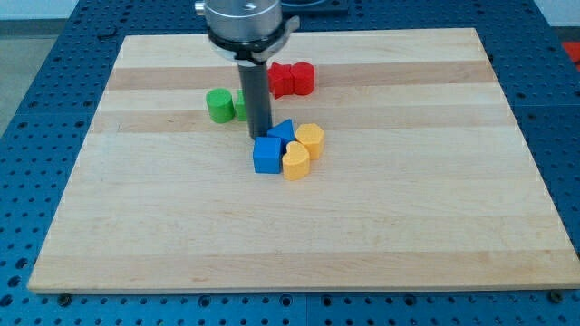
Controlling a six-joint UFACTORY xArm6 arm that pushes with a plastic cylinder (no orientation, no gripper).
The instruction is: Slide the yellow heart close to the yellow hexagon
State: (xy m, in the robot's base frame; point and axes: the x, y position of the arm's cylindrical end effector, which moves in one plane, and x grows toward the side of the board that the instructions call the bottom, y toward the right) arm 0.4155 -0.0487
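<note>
While my tip (pixel 260 136) touches the blue cube (pixel 267 155), the glossy yellow heart (pixel 295 162) abuts the yellow hexagon (pixel 310 139).

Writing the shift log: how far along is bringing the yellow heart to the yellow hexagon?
Apparently done: the yellow heart already touches the yellow hexagon. In hand: my tip sits at the blue cube's top edge, left of both. Left: probably nothing but backing off.
</note>
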